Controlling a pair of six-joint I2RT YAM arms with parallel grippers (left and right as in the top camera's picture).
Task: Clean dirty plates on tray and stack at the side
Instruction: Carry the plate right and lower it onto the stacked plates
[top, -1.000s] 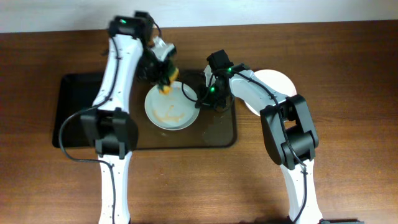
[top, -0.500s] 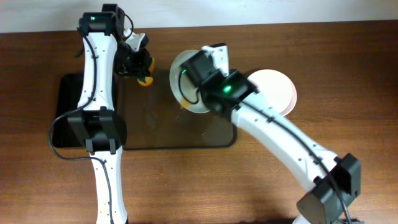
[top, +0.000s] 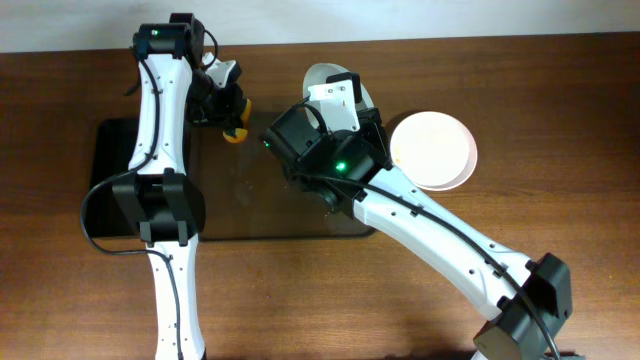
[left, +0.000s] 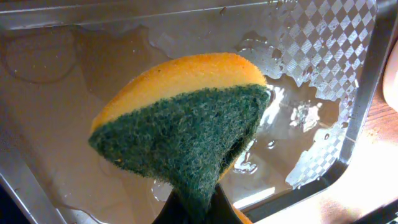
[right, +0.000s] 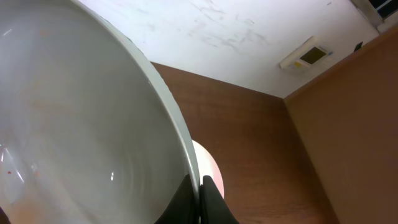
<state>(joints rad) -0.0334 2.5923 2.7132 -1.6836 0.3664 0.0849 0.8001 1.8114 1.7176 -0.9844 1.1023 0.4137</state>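
Note:
My right gripper (right: 200, 186) is shut on the rim of a white plate (right: 81, 124). It holds the plate lifted and tilted on edge; the overhead view shows only its top edge (top: 320, 72) behind the arm. A second white plate (top: 432, 150) lies on the table to the right of the tray, and it also shows past the jaws in the right wrist view (right: 208, 162). My left gripper (left: 198, 202) is shut on a yellow and green sponge (left: 186, 112), held over the wet tray (left: 56, 81) near its back edge (top: 235, 130).
The dark tray (top: 120, 150) lies at the table's centre left, with water pooled on its surface. Wooden table (top: 560, 200) surrounds it. My right arm reaches across the tray's right half.
My right gripper has lifted the plate off the tray and carried it up and to the right, tipping it on edge. My left gripper has drawn the sponge back left, off the plate.

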